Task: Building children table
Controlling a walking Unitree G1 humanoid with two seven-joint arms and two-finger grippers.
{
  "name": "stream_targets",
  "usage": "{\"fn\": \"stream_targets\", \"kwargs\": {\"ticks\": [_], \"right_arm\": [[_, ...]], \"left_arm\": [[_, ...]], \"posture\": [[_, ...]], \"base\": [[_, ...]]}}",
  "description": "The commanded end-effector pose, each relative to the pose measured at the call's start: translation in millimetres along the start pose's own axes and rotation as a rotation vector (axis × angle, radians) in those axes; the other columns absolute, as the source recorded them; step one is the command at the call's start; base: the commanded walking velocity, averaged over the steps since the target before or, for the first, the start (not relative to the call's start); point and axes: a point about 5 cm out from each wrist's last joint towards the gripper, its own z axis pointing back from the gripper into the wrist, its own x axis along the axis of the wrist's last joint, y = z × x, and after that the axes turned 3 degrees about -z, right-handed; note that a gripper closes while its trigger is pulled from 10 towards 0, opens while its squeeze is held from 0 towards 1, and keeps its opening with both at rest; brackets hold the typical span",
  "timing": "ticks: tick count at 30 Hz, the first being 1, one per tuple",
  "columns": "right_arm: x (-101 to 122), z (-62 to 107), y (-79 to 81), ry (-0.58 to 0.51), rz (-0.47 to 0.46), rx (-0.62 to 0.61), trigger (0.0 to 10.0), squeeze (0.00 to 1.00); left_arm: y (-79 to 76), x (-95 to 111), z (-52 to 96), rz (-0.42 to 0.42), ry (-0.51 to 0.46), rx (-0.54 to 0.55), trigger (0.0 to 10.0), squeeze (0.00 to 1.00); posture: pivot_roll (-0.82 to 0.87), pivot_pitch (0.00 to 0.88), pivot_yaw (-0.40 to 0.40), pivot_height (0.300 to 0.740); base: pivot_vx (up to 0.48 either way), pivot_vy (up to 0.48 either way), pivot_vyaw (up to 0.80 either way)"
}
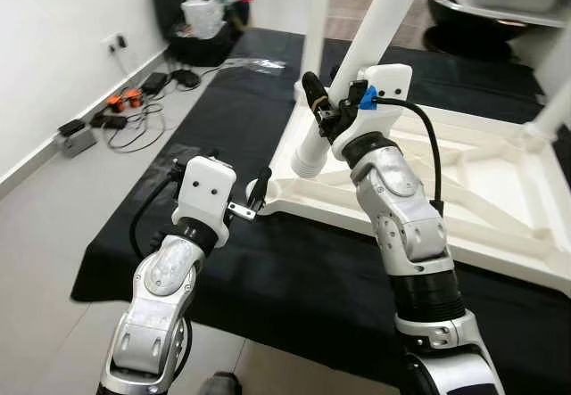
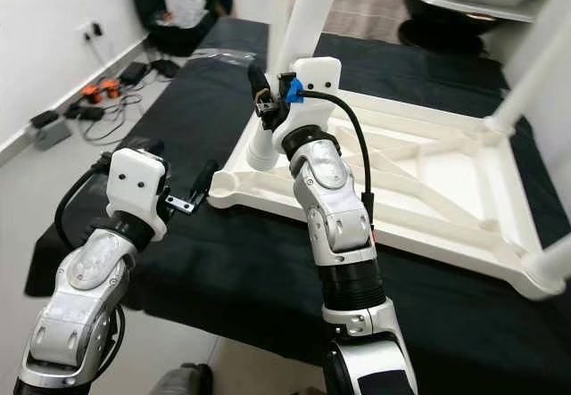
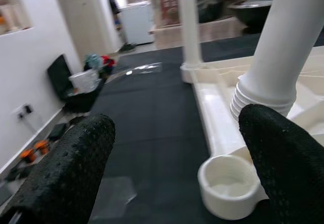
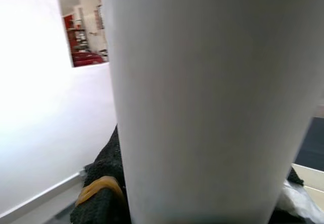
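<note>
Children's table top (image 1: 464, 181), white plastic and turned upside down, is laid on a table covered with a black cloth. White legs are already stood up in several corners, and one white leg (image 1: 357, 65) is held at a tilt beside the near corner socket. That leg is grasped by the right gripper (image 1: 314, 101), its black fingers (image 1: 310, 87) closed around the tube just above the ribbed base. The left gripper (image 1: 260, 190) is held just beside the near corner of the table top, its fingers (image 3: 76, 168) spread apart with nothing between them; a round empty socket (image 3: 228, 183) is seen between them. Cables and chargers (image 1: 125, 110) are scattered along the wall.
</note>
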Motion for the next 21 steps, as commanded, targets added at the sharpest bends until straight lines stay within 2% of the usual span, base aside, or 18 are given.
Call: {"fn": "stream_targets", "kwargs": {"ticks": [1,9,12,21], "right_arm": [[1.3,-0.8,2.9,-0.016,0.009,0.01,10.0,0.0],[-0.3,-0.5,3.3,-0.003,0.025,0.006,10.0,0.0],[-0.8,-1.1,3.4,0.001,0.019,0.006,10.0,0.0],[-0.7,-1.6,1.3,-0.004,0.016,-0.012,10.0,0.0]], "left_arm": [[0.3,-0.1,2.3,0.02,0.016,0.018,10.0,0.0],[3.4,0.8,3.6,0.037,0.026,0.048,10.0,0.0],[5.3,0.8,3.4,0.052,0.035,0.063,10.0,0.0],[6.0,0.4,4.2,0.055,0.048,0.068,10.0,0.0]], "posture": [[0.04,0.068,-0.058,0.74],[0.04,0.064,-0.058,0.74],[0.04,0.061,-0.061,0.74],[0.04,0.052,-0.057,0.74]], "base": [[0.0,0.0,0.8],[0.0,0.0,0.8],[0.0,0.0,0.41],[0.0,0.0,0.0]]}}
